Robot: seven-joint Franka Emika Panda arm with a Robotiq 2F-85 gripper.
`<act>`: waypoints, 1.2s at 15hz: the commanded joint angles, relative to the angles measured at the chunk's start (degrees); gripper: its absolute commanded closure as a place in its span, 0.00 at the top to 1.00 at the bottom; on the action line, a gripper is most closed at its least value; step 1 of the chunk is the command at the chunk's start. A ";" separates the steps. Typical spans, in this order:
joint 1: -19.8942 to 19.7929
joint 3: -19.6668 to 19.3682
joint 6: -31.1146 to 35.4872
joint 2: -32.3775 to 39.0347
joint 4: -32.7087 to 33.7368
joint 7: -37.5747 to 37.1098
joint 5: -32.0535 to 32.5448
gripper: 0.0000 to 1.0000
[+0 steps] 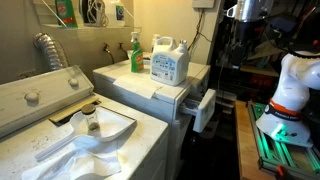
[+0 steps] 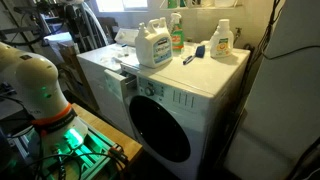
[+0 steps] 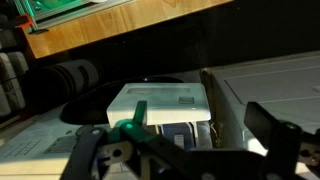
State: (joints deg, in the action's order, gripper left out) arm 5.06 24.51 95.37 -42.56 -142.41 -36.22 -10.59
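My gripper (image 3: 180, 142) is open and empty; in the wrist view its two dark fingers stand far apart at the bottom. Between them, farther off, lie a white block with a blue part (image 3: 165, 100) and a green piece (image 3: 130, 125); I cannot tell what they are. In an exterior view the gripper end (image 1: 244, 10) is high up, well away from the washer. On the front-loading washer (image 2: 200, 85) stand a white detergent jug with a blue label (image 2: 153, 45) and a green pump bottle (image 2: 176, 35). In both exterior views the washer's detergent drawer (image 1: 203, 108) (image 2: 125, 85) is pulled out.
A smaller white bottle (image 2: 221, 38) and a blue item (image 2: 192, 57) also sit on the washer. A top-loading machine (image 1: 60, 120) with a white cloth (image 1: 95, 135) stands beside it. The white arm base (image 1: 290, 90) rests on a wooden platform with green light (image 2: 70, 150).
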 commanded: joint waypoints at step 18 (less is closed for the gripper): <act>-2.53 -10.76 5.10 6.55 -8.87 10.50 3.59 1.00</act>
State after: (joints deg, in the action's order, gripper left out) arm 2.30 17.49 98.81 -38.33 -147.88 -31.84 -7.69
